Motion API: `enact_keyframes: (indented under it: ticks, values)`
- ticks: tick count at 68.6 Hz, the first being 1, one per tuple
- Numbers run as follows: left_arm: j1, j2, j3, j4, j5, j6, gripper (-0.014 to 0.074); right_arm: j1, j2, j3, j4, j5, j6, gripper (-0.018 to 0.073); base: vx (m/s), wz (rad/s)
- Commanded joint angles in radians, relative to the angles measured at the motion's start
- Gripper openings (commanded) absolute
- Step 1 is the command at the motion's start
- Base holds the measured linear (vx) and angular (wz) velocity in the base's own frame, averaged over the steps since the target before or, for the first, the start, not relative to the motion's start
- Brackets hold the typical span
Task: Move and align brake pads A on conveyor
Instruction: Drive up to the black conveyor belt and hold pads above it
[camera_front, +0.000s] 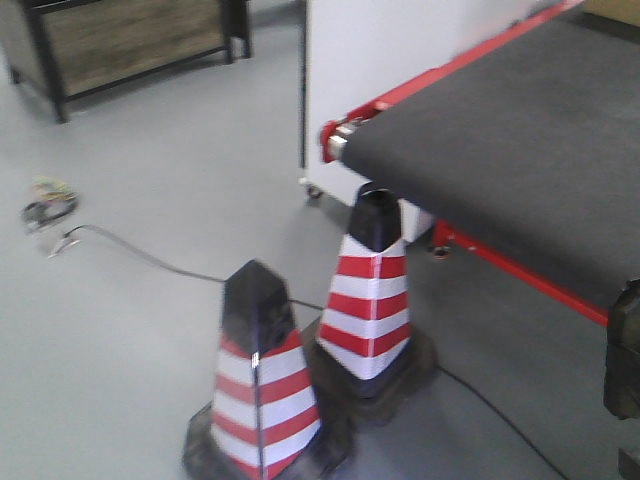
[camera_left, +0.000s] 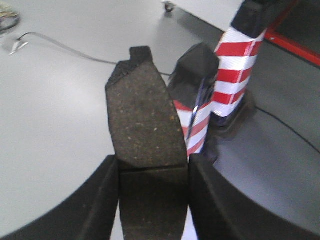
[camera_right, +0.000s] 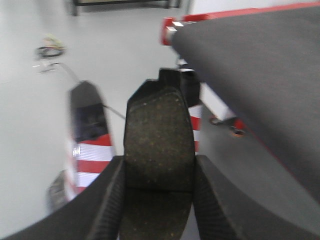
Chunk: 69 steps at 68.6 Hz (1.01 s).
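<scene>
My left gripper (camera_left: 153, 172) is shut on a dark-grey brake pad (camera_left: 145, 120) that sticks out forward, its groove between the jaws, held in the air over the floor. My right gripper (camera_right: 159, 172) is shut on a second brake pad (camera_right: 159, 135), also in the air. The conveyor (camera_front: 520, 130), a dark charcoal belt with red edge strips, is at the right in the front view and at the upper right in the right wrist view (camera_right: 260, 65). No pads show on the belt. The other pads are out of view.
Two red-and-white striped cones with black tops (camera_front: 262, 385) (camera_front: 370, 300) stand on the grey floor beside the conveyor's end. A cable (camera_front: 130, 250) trails across the floor. A dark cabinet (camera_front: 120, 40) stands at the back left, a white panel (camera_front: 400, 50) behind the conveyor.
</scene>
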Motion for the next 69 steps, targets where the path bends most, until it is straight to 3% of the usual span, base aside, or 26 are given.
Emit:
enact_keyframes:
  ticks: [1,69]
  values:
    - [-0.005,-0.001,-0.03,-0.011,-0.075,-0.004,0.006,-0.003,0.003,-0.034,0.016,-0.082,-0.005,-0.0003,0.37,-0.66]
    - [-0.005,-0.001,-0.03,-0.011,-0.075,-0.004,0.006,-0.003,0.003,-0.034,0.016,-0.079,-0.005,-0.0003,0.32,-0.64]
